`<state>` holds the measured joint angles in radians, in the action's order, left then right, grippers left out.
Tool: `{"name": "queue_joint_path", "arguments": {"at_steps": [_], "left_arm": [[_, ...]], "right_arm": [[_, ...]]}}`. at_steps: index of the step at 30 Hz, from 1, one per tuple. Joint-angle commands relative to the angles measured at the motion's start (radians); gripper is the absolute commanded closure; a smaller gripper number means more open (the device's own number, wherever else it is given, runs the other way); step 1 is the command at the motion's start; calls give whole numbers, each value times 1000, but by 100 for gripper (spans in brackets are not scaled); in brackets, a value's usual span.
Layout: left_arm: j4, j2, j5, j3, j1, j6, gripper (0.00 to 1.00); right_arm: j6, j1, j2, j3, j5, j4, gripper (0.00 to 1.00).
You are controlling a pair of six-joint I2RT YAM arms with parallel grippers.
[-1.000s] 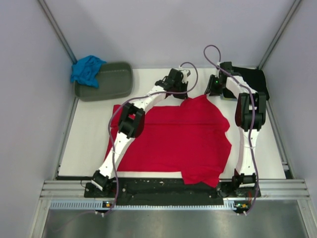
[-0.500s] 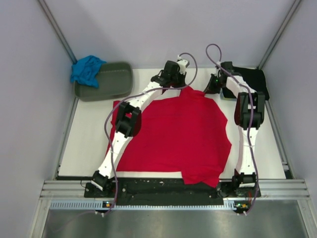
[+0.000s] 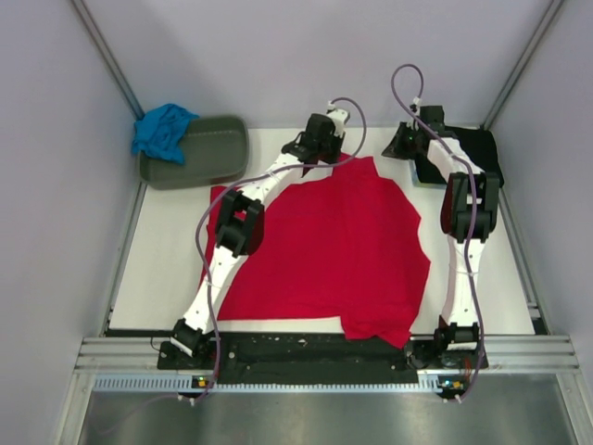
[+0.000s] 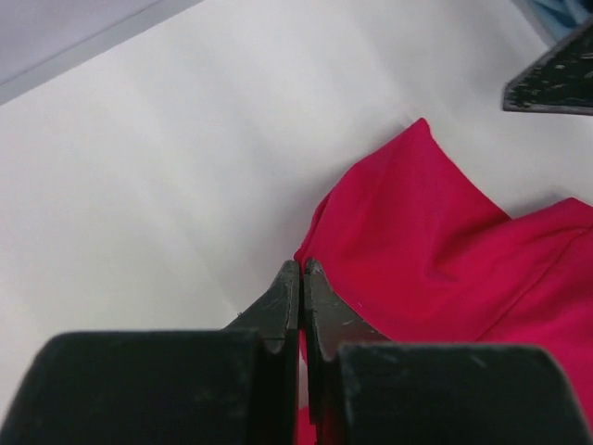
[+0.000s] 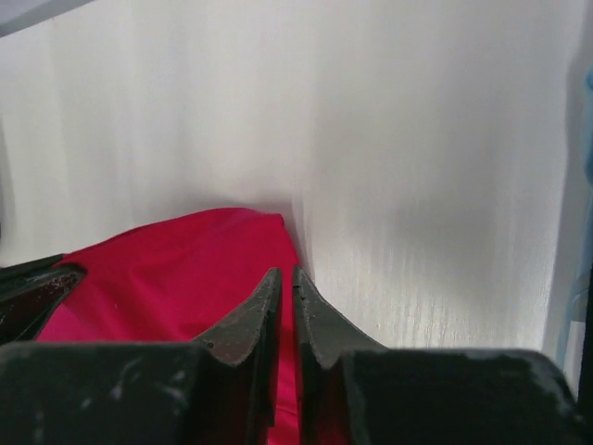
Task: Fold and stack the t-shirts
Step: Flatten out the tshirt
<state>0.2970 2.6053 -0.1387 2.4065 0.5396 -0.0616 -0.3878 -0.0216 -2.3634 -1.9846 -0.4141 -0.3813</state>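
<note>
The red t-shirt lies spread over the middle of the table, its near right corner hanging over the front edge. My left gripper is at its back edge, right of the middle. In the left wrist view that gripper is shut, with red cloth pinched between the fingers. My right gripper is at the far right of the shirt's top. It is shut too, and the red cloth lies below, free of its fingers. The black t-shirt lies at the back right. The turquoise t-shirt is bunched on the tub.
A grey-green oval tub stands at the back left against the wall. Grey walls close in the table on three sides. White table surface shows to the left of the red shirt.
The left gripper drew the folded-over top of the red shirt toward the back, opening it out. The right gripper closed at the shirt's top edge and moved back; the shirt's peak shifted right.
</note>
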Motion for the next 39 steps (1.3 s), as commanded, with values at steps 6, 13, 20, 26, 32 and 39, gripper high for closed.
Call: {"name": "queue_joint_path", "arguments": {"at_steps": [6,13,20,26,32,39], "left_arm": [[4,-39,208,-17,-12,-11,48],[30,-132,193,-17,-16,135,23],[187,-474,-2,-254,-13,397,21],[549,-782,-81,-553,-17,586,26],[783,-1152,-49,-1025,-20,730,36],[927,-1527,5,-1492,-18,862,39]], "right_arm": [[84,-6,134,65,86,-25,66],[216,-8,415,303,348,-166,44],[260,-57,720,568,382,-318,42],[280,-172,963,705,319,-459,42],[484,-250,1213,862,241,-464,42],[809,-311,1476,1032,92,-528,36]]}}
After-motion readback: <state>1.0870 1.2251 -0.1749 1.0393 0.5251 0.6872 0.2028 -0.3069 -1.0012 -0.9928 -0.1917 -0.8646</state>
